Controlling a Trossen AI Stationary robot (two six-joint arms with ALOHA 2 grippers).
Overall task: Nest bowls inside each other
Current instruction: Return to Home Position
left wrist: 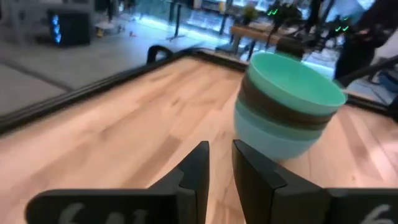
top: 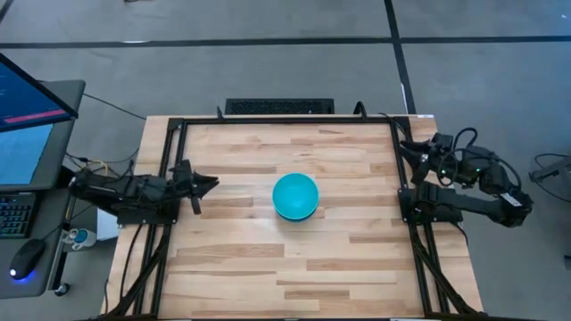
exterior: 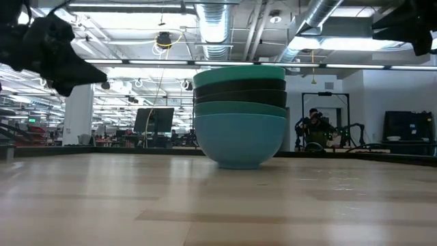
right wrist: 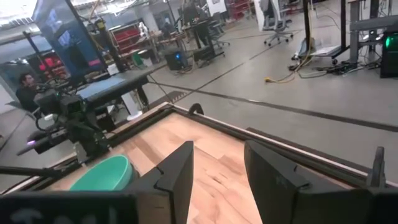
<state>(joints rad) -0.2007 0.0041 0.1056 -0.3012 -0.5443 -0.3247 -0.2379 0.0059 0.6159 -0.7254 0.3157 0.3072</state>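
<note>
All the bowls stand nested in one stack (top: 295, 196) on its base at the middle of the wooden table. In the low view the stack (exterior: 239, 116) shows a cyan bowl at the bottom, another blue-green rim, two black rims and a teal-green bowl on top. My left gripper (top: 210, 185) hovers near the table's left edge, well left of the stack (left wrist: 286, 106), fingers a narrow gap apart (left wrist: 221, 168) and holding nothing. My right gripper (top: 409, 147) waits at the table's right edge, open (right wrist: 217, 168) and pointing inward across the table.
A black frame rail (top: 285, 121) runs around the tabletop's far, left and right sides. A monitor (top: 27, 116), keyboard and mouse (top: 27, 259) sit left of the table. Bare wood lies all around the stack. A person (exterior: 315, 126) shows far off in the room.
</note>
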